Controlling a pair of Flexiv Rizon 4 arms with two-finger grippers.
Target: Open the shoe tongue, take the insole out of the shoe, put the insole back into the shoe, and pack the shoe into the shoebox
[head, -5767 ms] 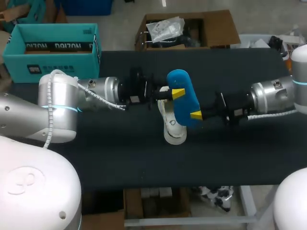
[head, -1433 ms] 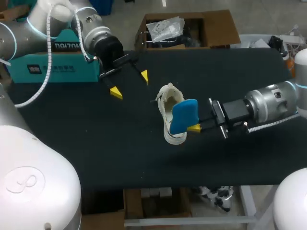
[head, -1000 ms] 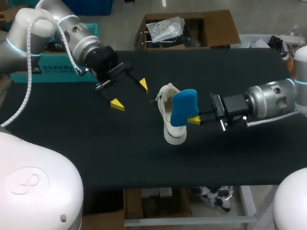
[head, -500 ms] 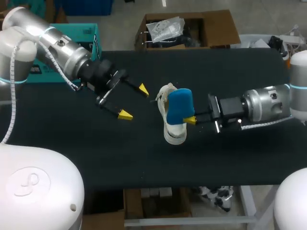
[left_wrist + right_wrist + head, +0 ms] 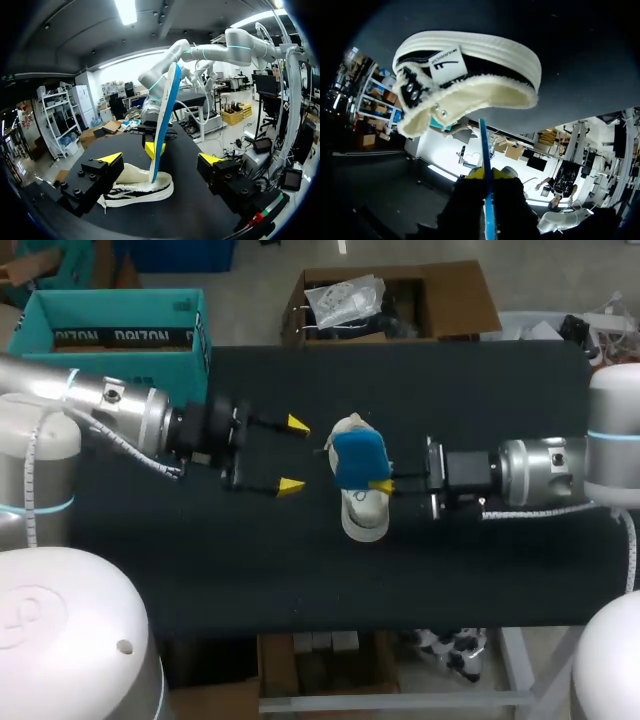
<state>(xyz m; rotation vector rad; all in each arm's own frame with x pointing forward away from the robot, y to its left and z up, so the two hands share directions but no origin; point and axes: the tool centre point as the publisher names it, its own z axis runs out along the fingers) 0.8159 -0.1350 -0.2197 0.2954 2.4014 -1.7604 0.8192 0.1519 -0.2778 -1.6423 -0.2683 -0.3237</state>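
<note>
A white shoe (image 5: 360, 516) with black sides lies on the black table (image 5: 480, 580), also seen in the left wrist view (image 5: 131, 189) and the right wrist view (image 5: 470, 75). My right gripper (image 5: 381, 484) is shut on the blue insole (image 5: 358, 458), which it holds on edge with the end at the shoe's opening. In its own view the right gripper (image 5: 487, 174) pinches the thin blue insole (image 5: 484, 142) just short of the shoe. My left gripper (image 5: 294, 455) is open, a little left of the shoe. The left gripper (image 5: 161, 160) faces the shoe and the upright insole (image 5: 165, 112).
The teal shoebox (image 5: 120, 340), open on top, stands at the table's back left, behind my left arm. The table's front and right parts are bare black cloth.
My left arm has swung down from beside the shoebox to the shoe's left, still open. My right gripper has carried the insole a little left, over the shoe's opening.
</note>
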